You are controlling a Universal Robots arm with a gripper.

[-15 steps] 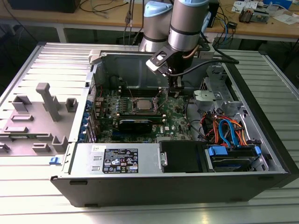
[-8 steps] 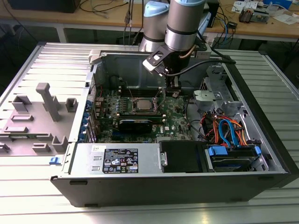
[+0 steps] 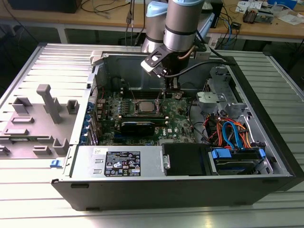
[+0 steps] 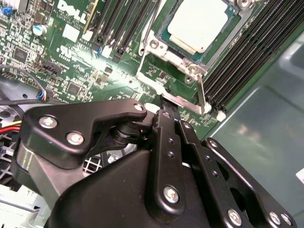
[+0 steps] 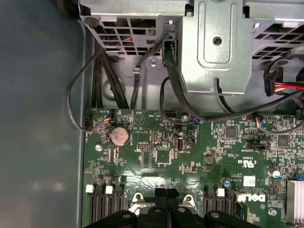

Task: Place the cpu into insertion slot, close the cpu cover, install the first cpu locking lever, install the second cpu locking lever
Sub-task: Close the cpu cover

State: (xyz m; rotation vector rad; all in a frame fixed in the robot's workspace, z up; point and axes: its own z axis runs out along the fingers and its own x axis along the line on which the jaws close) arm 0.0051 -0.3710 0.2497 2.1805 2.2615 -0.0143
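Observation:
The cpu (image 4: pixel 197 23), a square chip with a silver-grey top, lies in the insertion slot (image 3: pixel 144 106) on the green motherboard. The cpu cover (image 4: pixel 153 45), a silvery frame, lies flat around it. A silvery locking lever (image 4: pixel 186 101) runs along the socket's edge beside the cover, with a thin bar (image 4: pixel 202 88) rising from it. My gripper (image 4: pixel 166 108) has its black fingers together, tips right at this lever. I cannot tell whether the lever is pinched between them. In the first wrist view the gripper (image 5: pixel 166 194) sits at the socket's rim. In the exterior view the gripper (image 3: pixel 161 98) hangs just beside the socket.
Long black memory slots (image 4: pixel 251 52) flank the socket. A black graphics card (image 3: pixel 137 127) lies in front of it, then the power supply (image 3: pixel 118 164) and drive bay (image 3: pixel 237 159) with coloured cables (image 3: pixel 228 130). The case walls (image 3: pixel 266 118) enclose everything. A grey fixture (image 3: pixel 47 104) stands outside.

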